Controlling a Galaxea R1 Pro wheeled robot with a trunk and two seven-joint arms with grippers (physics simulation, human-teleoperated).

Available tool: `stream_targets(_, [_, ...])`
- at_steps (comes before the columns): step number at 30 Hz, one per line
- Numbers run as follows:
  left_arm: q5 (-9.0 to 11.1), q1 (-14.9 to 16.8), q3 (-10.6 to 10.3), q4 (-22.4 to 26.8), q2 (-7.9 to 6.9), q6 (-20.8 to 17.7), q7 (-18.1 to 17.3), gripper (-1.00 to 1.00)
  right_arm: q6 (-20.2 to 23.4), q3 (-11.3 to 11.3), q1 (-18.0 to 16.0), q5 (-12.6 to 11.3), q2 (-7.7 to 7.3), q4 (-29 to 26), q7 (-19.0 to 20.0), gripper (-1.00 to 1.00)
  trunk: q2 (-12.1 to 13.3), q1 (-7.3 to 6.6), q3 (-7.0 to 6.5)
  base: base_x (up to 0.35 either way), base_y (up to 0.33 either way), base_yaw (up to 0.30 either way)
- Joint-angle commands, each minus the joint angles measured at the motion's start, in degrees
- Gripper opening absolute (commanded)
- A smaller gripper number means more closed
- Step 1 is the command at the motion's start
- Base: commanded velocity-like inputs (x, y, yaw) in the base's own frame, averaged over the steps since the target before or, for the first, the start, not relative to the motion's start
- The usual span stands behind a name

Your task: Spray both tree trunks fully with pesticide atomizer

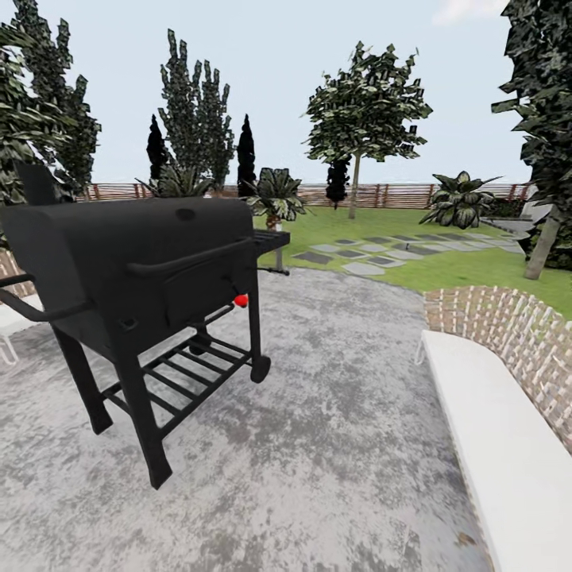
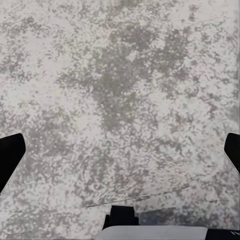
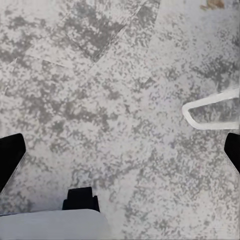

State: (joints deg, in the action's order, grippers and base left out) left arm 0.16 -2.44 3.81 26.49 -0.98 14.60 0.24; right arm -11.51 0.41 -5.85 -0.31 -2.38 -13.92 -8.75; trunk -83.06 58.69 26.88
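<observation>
grey paving (image 1: 334, 445) by a black grill (image 1: 135, 270), tree (image 1: 365, 111) far off (nothing sprayed), both jaws spread wide, empty.

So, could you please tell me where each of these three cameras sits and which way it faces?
Head view: on the robot's head, facing forward over grey paving past a black grill toward lawn and a tree; none of its body.
Left wrist view: on the left arm, facing down at mottled paving; the left tool has its dark fingertips at both edges.
Right wrist view: same, right tool, plus a white frame.
Both wrist views share the paving.
</observation>
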Motion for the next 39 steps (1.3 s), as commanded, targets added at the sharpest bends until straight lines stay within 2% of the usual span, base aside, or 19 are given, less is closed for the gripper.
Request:
stream_targets(1, [0.0,0.0,0.1,0.1,0.01,0.1,0.0,1.0,-0.2,0.0,0.0,0.0,0.0,0.0,-0.1,1.0,0.0,0.04,0.05,0.35,0.0,-0.016])
stream_targets(14, [0.0,0.0,0.1,0.0,-0.01,0.1,0.0,1.0,-0.2,0.1,0.0,0.0,0.0,0.1,-0.1,1.0,0.0,0.04,0.05,0.35,0.0,-0.03])
stream_targets(39, [0.0,0.0,0.1,0.0,-0.08,0.1,0.0,1.0,-0.2,0.1,0.0,0.0,0.0,0.1,-0.1,1.0,0.0,0.04,0.05,0.35,0.0,-0.286])
